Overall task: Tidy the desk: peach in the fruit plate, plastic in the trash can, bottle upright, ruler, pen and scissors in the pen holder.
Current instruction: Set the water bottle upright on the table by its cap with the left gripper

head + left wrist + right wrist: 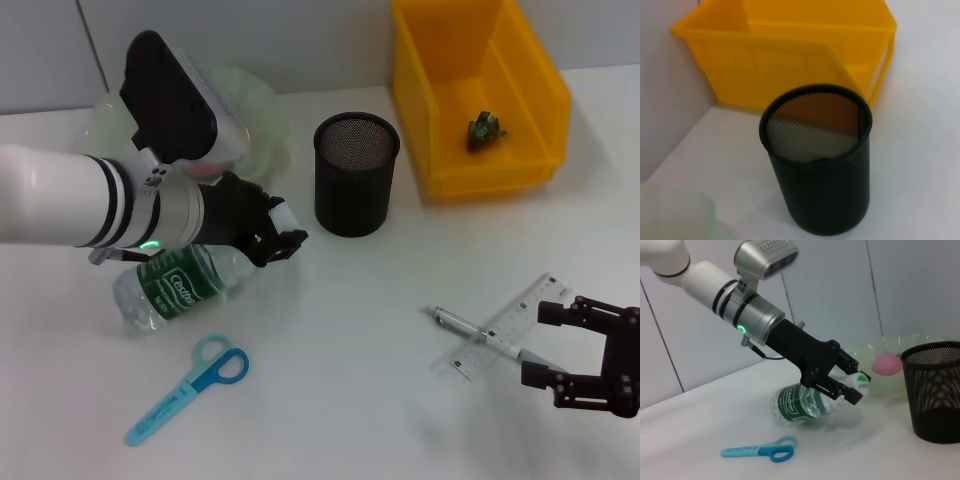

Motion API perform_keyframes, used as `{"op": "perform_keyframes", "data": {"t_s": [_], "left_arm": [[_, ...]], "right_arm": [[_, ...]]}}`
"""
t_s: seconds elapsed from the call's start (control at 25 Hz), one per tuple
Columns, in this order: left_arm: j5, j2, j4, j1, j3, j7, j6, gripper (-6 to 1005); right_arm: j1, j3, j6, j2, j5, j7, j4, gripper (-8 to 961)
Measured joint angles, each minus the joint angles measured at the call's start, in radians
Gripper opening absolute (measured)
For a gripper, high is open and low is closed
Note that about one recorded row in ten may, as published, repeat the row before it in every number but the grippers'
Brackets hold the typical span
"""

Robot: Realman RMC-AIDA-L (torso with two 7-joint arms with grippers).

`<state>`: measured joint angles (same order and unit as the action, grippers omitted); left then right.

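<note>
L gripper is clamped on the neck end of the bottle, which is tilted with its base on the desk, just left of the pen holder. Grip is confirmed in R wrist view; head view hides it partly. Peach in fruit plate is seen clearly only from R wrist cam. R gripper is spread open, beside ruler and pen, which lie crossed. Scissors lie flat near the bottle. Trash can holds a crumpled scrap; shown only by head cam.
</note>
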<state>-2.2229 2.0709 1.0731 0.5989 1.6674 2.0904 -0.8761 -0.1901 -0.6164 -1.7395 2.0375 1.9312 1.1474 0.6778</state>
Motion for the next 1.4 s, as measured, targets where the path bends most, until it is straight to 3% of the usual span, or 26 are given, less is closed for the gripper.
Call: {"op": "perform_keyframes", "data": {"t_s": [0.28,0.96,1.4], "left_arm": [[0.018,-0.002,0.082,-0.053,-0.005,-0.001,-0.003,454],[0.215,-0.002,0.085,-0.109,-0.087,-0.172,0.000,451],[0.246,-0.002,0.101,-0.123,-0.106,-0.187,0.004,448]], "right_arm": [[-0.001,0.001,0.000,0.001,0.000,0.001,0.000,848],[-0.008,-0.005,0.000,0.001,0.000,0.012,0.000,848],[-0.009,-0.006,-0.002,0.001,0.000,0.014,0.000,849]]}}
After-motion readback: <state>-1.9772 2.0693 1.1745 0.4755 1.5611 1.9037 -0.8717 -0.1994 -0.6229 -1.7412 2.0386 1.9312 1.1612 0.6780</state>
